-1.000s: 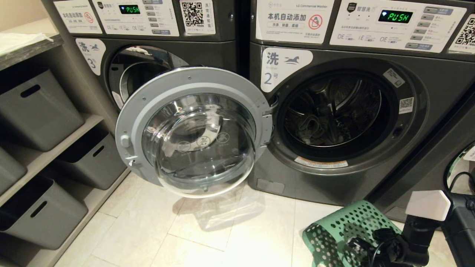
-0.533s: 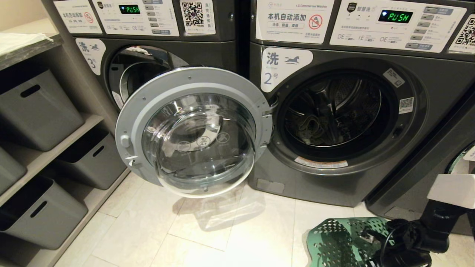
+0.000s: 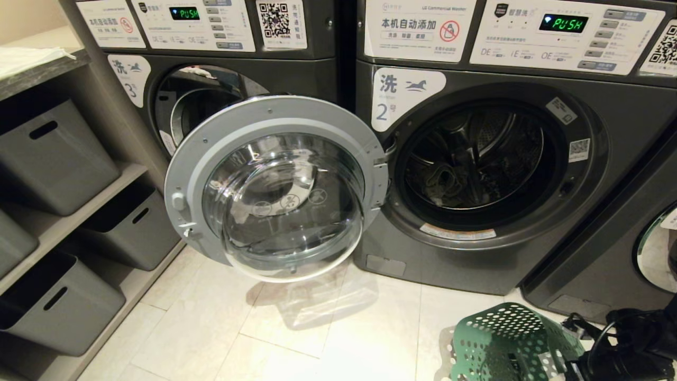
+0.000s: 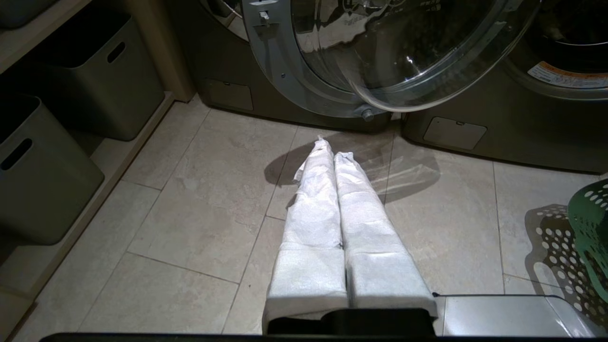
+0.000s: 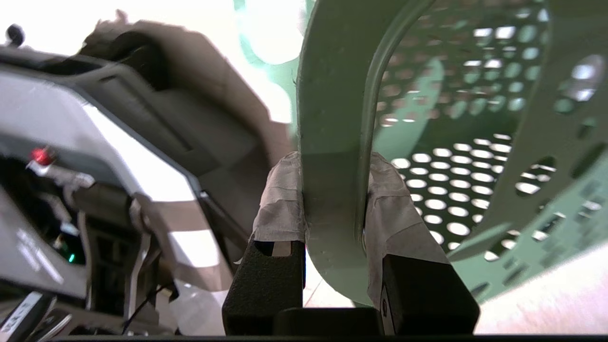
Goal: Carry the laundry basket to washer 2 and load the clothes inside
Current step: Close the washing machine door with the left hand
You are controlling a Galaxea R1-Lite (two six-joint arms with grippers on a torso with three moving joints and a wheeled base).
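Observation:
Washer 2 (image 3: pixel 402 95) stands with its round door (image 3: pixel 275 185) swung wide to the left, across washer 3. A greyish bundle of cloth, the clothes (image 3: pixel 441 182), lies low in its drum. The green laundry basket (image 3: pixel 508 338) hangs tipped over the floor at the lower right, holed wall up. My right gripper (image 5: pixel 332 166) is shut on the basket's rim (image 5: pixel 332 109), one taped finger on each side. Only the right arm (image 3: pixel 629 344) shows in the head view. My left gripper (image 4: pixel 334 151) is shut and empty, parked low above the tiles, with the basket (image 4: pixel 591 228) off to its side.
Washer 3 (image 3: pixel 132 79) is half covered by the open door. Grey storage bins (image 3: pixel 53 153) fill shelves along the left. Another machine's round door (image 3: pixel 658 248) shows at the right edge. Pale floor tiles (image 3: pixel 222 328) lie before the washers.
The right arm has shifted toward the lower right corner, and its white block has left the head view. The basket has swung with it, a little right, and tilted. The left arm has kept still.

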